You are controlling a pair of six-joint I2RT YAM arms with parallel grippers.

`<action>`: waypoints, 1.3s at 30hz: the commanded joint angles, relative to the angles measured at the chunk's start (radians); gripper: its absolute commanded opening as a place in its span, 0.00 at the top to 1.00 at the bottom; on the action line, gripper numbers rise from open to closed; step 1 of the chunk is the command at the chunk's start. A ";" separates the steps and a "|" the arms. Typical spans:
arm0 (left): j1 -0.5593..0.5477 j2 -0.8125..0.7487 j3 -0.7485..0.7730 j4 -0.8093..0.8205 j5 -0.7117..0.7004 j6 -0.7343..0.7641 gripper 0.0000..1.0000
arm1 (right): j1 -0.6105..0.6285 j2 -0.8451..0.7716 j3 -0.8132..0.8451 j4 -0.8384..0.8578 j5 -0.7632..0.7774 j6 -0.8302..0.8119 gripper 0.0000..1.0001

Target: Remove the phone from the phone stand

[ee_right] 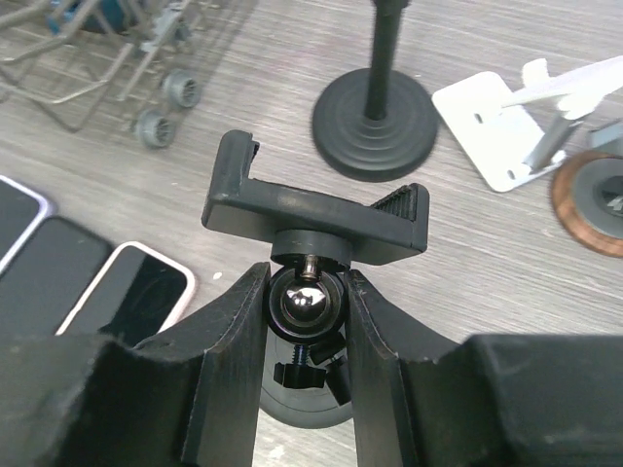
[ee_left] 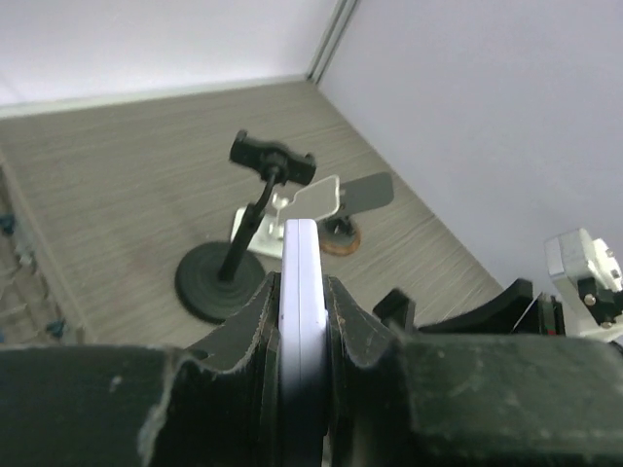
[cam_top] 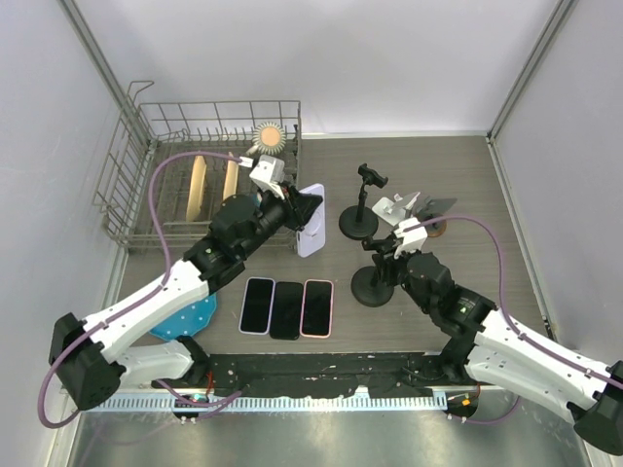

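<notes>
My left gripper (cam_top: 295, 216) is shut on a white phone (cam_top: 311, 232) and holds it on edge above the table, apart from the stands. In the left wrist view the phone's thin edge (ee_left: 301, 282) stands between the closed fingers (ee_left: 255, 326). My right gripper (cam_top: 386, 255) is shut on the ball joint (ee_right: 305, 300) of a black phone stand (cam_top: 373, 287). The stand's clamp (ee_right: 316, 209) holds nothing.
Three phones (cam_top: 286, 309) lie side by side in front of the left arm. A second black stand (cam_top: 358, 222), a white stand (cam_top: 394, 207) and a dark one on a brown base (cam_top: 433, 208) stand behind. A wire dish rack (cam_top: 195, 185) is back left, a blue object (cam_top: 185, 316) near left.
</notes>
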 commanded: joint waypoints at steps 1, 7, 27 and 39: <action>-0.007 -0.096 0.101 -0.228 -0.112 -0.036 1.00 | -0.002 0.040 0.027 0.107 0.192 -0.079 0.99; -0.007 -0.205 0.212 -0.478 -0.169 0.068 1.00 | -0.096 0.136 0.024 0.231 0.258 -0.122 0.99; -0.002 -0.475 -0.079 -0.354 -0.264 0.351 1.00 | -0.437 0.606 0.125 0.753 0.064 -0.126 0.99; 0.000 -0.472 -0.098 -0.331 -0.293 0.308 1.00 | -0.446 0.716 0.222 0.776 0.024 -0.139 0.83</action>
